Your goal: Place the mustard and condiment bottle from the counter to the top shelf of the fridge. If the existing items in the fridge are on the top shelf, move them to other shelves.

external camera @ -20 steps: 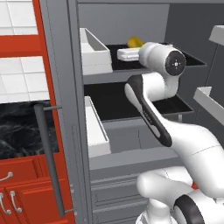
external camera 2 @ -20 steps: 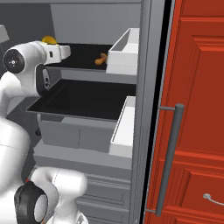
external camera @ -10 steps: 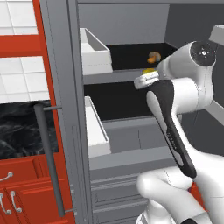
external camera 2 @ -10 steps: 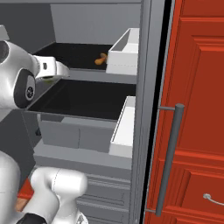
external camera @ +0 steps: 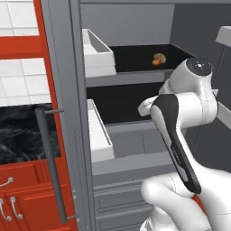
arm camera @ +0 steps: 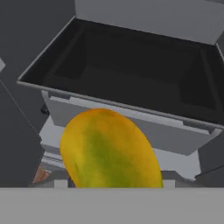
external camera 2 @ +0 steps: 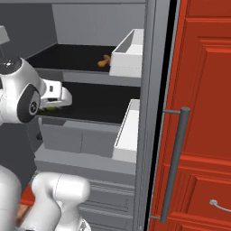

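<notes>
- Fruit (arm camera: 109,148), yellow-green and oval, sits between the jaws, which are clamped on it, in front of the fridge's (external camera: 135,90) black lower shelf (arm camera: 131,83).
- Mushroom-shaped piece (external camera: 158,59) lies on the top shelf (external camera: 135,58).

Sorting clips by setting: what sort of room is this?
Likely a rendered kitchen: an open fridge with black shelves and white door bins, red cabinets, and a marble counter.
</notes>
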Robot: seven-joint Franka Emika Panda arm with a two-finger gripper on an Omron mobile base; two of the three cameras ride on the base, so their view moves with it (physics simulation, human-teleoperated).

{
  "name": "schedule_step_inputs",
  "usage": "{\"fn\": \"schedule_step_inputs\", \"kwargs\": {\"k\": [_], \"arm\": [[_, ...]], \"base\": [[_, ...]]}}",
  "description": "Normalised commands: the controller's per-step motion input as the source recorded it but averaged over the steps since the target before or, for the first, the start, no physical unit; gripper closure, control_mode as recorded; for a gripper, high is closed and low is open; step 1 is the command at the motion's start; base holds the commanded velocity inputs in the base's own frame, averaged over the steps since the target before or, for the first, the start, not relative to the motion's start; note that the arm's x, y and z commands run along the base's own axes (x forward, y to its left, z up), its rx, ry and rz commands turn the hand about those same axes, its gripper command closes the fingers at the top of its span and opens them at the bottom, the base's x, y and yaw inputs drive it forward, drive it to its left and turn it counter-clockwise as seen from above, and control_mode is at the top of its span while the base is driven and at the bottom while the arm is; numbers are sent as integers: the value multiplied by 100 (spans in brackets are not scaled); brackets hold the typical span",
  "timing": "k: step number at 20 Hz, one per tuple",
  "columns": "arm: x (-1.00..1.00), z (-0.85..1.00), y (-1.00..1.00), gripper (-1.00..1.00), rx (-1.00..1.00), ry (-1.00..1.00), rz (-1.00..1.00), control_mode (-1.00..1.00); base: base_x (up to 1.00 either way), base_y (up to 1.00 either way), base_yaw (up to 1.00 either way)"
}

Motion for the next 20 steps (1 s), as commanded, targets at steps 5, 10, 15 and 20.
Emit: {"fn": "schedule_step_inputs", "kwargs": {"k": [5,10,15,20], "arm": [[41,-49,7,100,15,-3,0,-100],[67,-17,7,100,2,0,0,-100],[71,-11,6,100,0,0,0,-100],[67,-60,14,100,0,0,0,-100]], "base": [[0,0,0],[0,0,0],[0,0,0],[0,0,0]]}}
